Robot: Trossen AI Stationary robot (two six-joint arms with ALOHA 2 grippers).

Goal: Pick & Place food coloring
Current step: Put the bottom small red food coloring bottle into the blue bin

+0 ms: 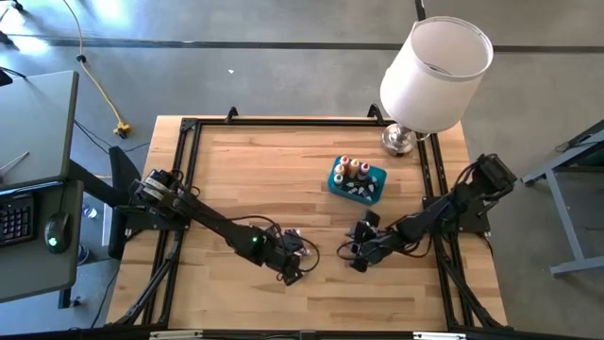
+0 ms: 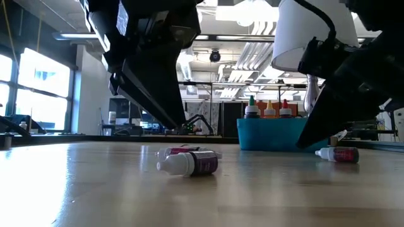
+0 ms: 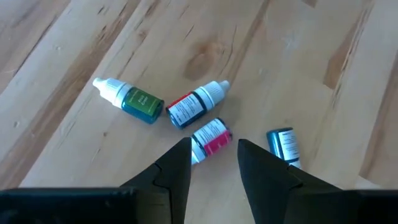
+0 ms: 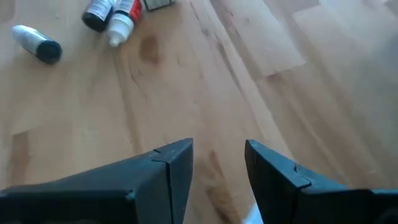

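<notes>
From above, both arms are reaching over the worktop [image 1: 236, 179], some food coloring bottles [image 1: 355, 171] standing in the teal bin [image 1: 357, 181]. Left wrist view — left pincer [image 3: 213, 158] is hovering spread over a pink bottle [image 3: 209, 138]; light, slick, best pinched mid-body. Right pincer [image 4: 219, 162] — spread, empty.

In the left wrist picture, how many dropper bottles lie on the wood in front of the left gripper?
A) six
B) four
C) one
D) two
B: a green bottle, a dark one with a red label, a pink one and a blue one lie ahead of the left gripper.
</notes>
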